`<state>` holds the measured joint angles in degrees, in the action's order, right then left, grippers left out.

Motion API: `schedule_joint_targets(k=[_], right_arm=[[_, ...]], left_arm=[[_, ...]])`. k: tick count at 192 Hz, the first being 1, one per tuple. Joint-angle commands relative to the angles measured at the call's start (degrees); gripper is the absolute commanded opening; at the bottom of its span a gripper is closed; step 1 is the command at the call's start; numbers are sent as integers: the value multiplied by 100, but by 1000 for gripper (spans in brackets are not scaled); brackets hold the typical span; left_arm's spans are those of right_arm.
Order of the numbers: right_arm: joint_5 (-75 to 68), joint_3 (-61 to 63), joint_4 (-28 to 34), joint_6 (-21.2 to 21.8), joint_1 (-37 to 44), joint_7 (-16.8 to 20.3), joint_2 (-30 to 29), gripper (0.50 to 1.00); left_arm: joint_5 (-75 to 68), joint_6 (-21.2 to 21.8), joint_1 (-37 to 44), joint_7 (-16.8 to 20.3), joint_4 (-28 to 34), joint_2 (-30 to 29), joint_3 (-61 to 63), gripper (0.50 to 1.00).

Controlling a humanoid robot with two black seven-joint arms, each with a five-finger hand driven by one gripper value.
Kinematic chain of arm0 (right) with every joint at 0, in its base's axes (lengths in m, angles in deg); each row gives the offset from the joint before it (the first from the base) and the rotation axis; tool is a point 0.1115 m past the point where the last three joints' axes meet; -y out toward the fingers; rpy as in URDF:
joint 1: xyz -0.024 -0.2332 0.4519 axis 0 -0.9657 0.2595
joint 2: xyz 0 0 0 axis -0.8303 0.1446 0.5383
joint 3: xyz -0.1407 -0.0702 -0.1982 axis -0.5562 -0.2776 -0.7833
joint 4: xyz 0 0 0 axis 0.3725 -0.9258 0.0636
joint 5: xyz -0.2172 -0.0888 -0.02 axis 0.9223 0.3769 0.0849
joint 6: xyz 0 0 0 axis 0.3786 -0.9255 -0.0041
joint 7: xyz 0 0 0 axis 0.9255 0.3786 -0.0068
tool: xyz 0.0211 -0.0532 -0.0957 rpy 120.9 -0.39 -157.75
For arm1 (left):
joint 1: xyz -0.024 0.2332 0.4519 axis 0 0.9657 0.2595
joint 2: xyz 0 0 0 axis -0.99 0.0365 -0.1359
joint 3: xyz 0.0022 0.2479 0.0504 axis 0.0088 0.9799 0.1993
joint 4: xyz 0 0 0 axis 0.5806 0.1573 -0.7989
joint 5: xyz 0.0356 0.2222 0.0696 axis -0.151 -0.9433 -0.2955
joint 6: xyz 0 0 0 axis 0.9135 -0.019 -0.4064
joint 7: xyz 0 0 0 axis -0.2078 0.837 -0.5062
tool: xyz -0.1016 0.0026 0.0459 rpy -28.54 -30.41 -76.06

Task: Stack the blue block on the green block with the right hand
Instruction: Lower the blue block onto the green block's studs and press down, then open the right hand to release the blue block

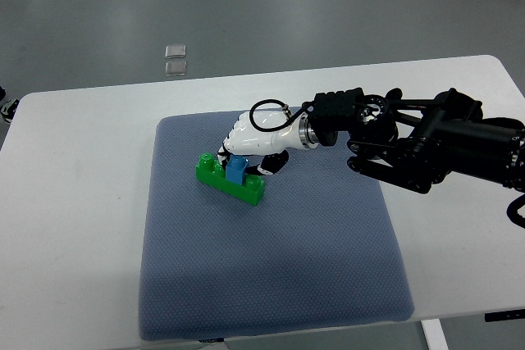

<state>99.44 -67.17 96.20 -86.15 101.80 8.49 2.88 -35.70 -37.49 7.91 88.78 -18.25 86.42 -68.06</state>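
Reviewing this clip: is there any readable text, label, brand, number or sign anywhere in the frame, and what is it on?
None can be read.
Long green plastic block, small blue plastic block: no print shows.
White right hand and its black arm: no marking legible.
Blue-grey padded mat, white table: plain.
Two small clear square pieces on the grey floor: too small to tell whether they carry print.

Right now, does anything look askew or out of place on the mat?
Nothing stands out. The small blue block sits upright on the long green studded block, under the white right hand, on the flat grey-blue padded mat.
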Motion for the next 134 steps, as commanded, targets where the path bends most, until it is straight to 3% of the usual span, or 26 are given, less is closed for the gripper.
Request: schedule_joint_targets(k=[1,92,105,117,134], right_arm=[[2,-1,2,0,-7,6,-9,562],[37,-1,-6,-44,-34,6,-9,572],[20,8,2,-44,-34,-2,-9,625],[2,8,2,-44,-25,-2,0,715],[-15,17,2,-35,-25,-29,0,754]], left_arm=[[0,0,0,1,0,0,3,1000],[0,0,0,1,0,0,-6,1000],[0,0,0,1,0,0,-6,1000],[0,0,0,1,0,0,3,1000],[0,0,0,1,0,0,3,1000]])
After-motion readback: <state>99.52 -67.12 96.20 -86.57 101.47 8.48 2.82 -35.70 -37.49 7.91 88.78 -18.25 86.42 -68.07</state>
